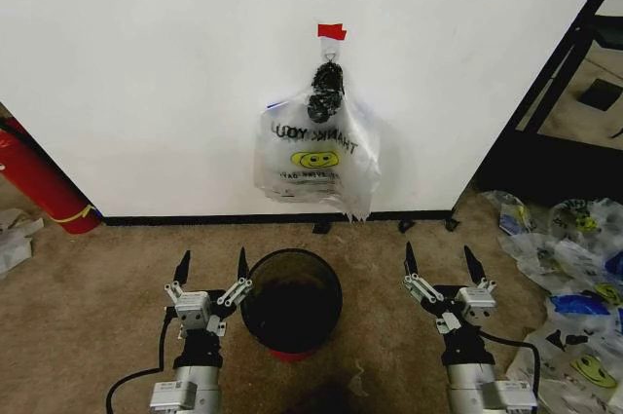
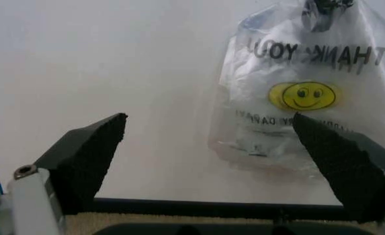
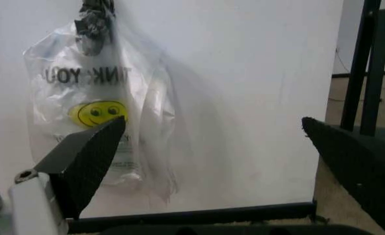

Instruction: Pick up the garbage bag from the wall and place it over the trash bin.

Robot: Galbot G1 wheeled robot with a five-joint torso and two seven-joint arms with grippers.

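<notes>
Currently, the thin clear plastic garbage bag (image 1: 313,156) with a yellow smiley face is hanging on the plain white wall (image 1: 146,73), above the small round dark trash bin (image 1: 291,302) on the carpeted floor. Left gripper (image 1: 211,270) and right gripper (image 1: 440,260) are flanking the bin, jaws spread. Slippery, flimsy film risks tearing at the hook.
</notes>
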